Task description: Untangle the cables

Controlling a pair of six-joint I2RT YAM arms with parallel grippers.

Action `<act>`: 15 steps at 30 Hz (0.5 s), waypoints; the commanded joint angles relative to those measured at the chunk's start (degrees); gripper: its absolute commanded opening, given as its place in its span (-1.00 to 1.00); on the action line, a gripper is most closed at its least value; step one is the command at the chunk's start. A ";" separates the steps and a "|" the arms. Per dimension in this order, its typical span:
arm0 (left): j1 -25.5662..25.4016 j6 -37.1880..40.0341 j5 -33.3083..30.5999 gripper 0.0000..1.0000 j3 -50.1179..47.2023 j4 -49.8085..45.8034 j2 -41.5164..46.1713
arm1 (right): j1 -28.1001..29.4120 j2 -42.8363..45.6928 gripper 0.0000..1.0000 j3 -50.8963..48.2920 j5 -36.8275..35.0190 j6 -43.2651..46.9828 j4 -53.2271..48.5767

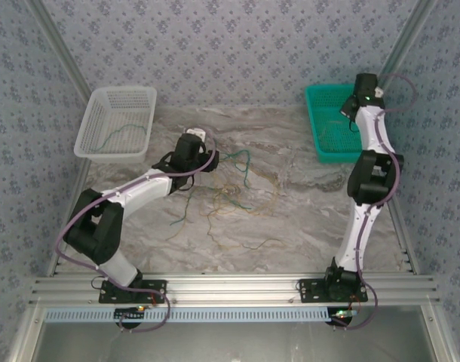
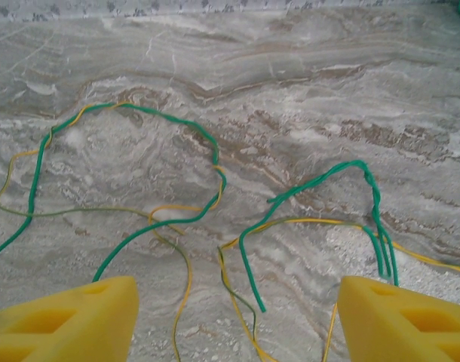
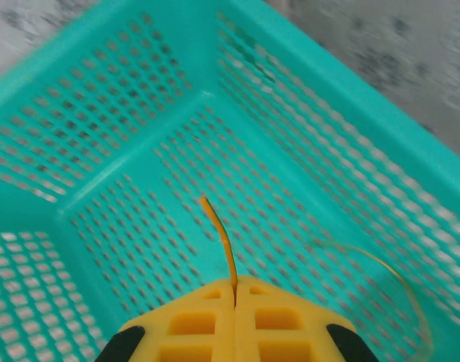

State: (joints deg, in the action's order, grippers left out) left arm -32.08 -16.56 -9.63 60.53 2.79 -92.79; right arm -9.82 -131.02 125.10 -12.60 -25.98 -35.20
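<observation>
Top external view: the marble worktop (image 1: 305, 226) is closed in by patterned walls (image 1: 237, 53) at its left, far and right edges. An aluminium rail (image 1: 237, 286) runs along the near edge, where both arm bases are bolted. A white basket (image 1: 90, 147) sits in the far-left corner with a green strand (image 1: 123, 136) curled inside, and a teal basket (image 1: 314, 102) sits in the far-right corner. The cables (image 1: 228, 188), green and yellow, sprawl in loose loops over the middle of the worktop, from just beside the left arm (image 1: 139, 188) toward the near edge. Bare marble lies between the tangle and the right arm (image 1: 369, 181), and along the far edge between the two baskets.

Left wrist view: the left gripper (image 2: 236, 320) hangs over the tangle with its yellow fingers (image 2: 72, 317) spread wide, holding nothing. Green and yellow strands cross on the marble between and ahead of them. One green bundle runs up to the edge of the right-hand finger, but I cannot tell whether it touches.

Right wrist view: the right gripper (image 3: 235, 290) is over the teal basket, its fingers pressed together and pinching a yellow strand (image 3: 219, 234) whose free end sticks out ahead of the tips. A thin yellow loop (image 3: 400, 283) lies near the basket's right wall.
</observation>
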 commanded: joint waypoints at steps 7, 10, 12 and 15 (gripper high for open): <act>-1.11 3.54 1.30 0.42 1.76 -3.28 3.17 | -2.23 -17.01 -1.00 24.27 0.95 -4.35 -9.33; -1.19 3.51 0.40 0.43 1.22 -3.55 3.83 | -3.18 -17.87 -1.00 24.27 0.99 -5.17 -8.67; -1.21 3.04 0.35 0.43 0.91 -3.42 3.53 | -3.47 -18.53 -1.00 23.83 1.29 -4.27 -8.03; -1.58 2.25 0.35 0.43 0.81 -2.49 2.73 | -3.53 -19.18 -0.92 24.33 4.92 -2.16 -8.19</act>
State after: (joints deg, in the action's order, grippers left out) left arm -33.15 -14.41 -8.99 60.62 0.03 -91.13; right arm -13.67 -149.10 147.30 -10.59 -29.12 -41.91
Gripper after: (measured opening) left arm 0.713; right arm 0.062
